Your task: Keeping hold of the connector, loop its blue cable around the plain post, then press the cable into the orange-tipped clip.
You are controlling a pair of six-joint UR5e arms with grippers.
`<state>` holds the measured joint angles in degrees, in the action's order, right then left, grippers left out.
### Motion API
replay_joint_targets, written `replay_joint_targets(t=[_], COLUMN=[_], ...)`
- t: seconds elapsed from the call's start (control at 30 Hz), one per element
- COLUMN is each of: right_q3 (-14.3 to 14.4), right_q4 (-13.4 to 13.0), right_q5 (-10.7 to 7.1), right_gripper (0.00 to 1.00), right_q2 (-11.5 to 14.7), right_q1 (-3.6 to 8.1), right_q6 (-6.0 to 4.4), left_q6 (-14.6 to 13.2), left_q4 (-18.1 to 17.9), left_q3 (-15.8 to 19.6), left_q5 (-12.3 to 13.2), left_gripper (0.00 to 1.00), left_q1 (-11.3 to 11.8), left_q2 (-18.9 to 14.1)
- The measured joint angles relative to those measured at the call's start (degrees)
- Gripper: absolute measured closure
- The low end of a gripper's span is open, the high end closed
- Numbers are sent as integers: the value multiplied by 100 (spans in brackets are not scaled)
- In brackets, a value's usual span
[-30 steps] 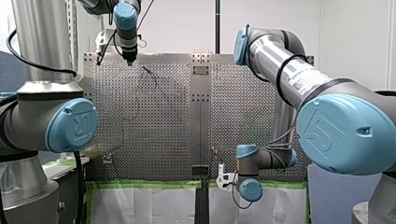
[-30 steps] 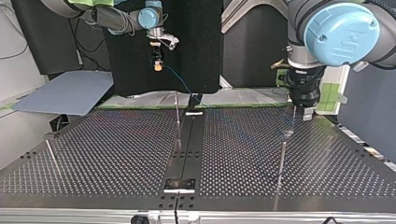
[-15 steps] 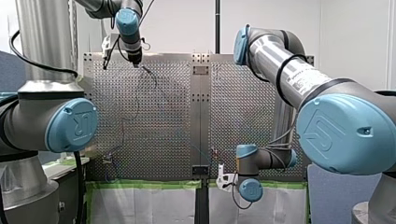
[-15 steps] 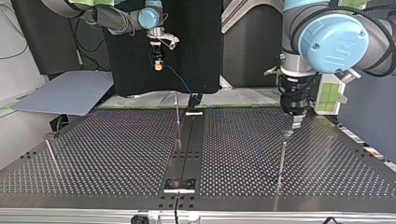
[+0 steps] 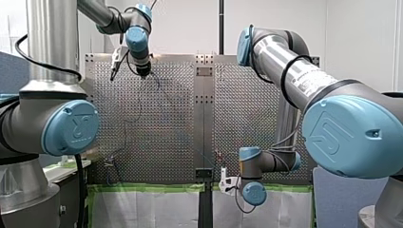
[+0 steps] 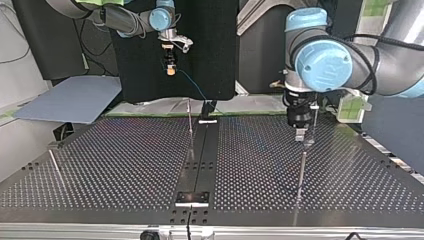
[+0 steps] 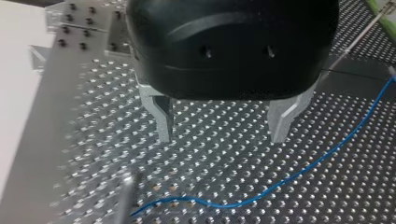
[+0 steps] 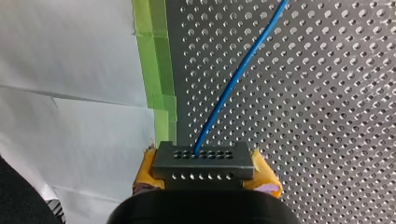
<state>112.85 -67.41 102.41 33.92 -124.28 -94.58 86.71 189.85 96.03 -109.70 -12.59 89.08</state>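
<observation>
My right gripper (image 8: 204,170) has its yellow pads shut on a grey connector (image 8: 203,161), held above the table's edge at the top view's back. The blue cable (image 8: 238,74) runs out of the connector and down to the perforated table (image 6: 192,87). My left gripper (image 7: 223,137) is open, its metal fingers (image 7: 163,121) hovering over the plate with nothing between them. A slack stretch of the cable (image 7: 299,175) lies just ahead of it. In the top view my left gripper (image 6: 301,136) hangs right behind a thin metal post (image 6: 301,172). A second thin post (image 6: 190,120) stands by the centre rail.
A third thin rod (image 6: 55,167) stands at the top view's left. A dark centre rail (image 6: 200,150) splits the perforated table. Green tape and white paper (image 8: 154,70) border the edge below my right gripper. A grey board (image 6: 70,102) lies off the table at the top view's back left.
My left arm has swung toward the top view's left and forward, bringing its open gripper close behind the right-hand post. My right gripper has stayed put with the connector.
</observation>
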Motion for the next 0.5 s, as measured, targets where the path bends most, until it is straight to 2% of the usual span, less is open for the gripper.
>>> replay_joint_targets(t=[0.2,0.37,0.5], right_q3=[-11,-13,-13], right_q4=[6,21,35], right_q5=[0,0,2], right_gripper=[100,100,100], right_q2=[1,2,0], right_q1=[-17,-30,-45], right_q6=[-1,-1,-1], left_q6=[-324,-620,-851], left_q4=[-326,-618,-852], left_q3=[27,26,16], left_q5=[-45,20,-26], left_gripper=[0,0,0], left_q1=[-145,-252,-348], left_q2=[270,337,365])
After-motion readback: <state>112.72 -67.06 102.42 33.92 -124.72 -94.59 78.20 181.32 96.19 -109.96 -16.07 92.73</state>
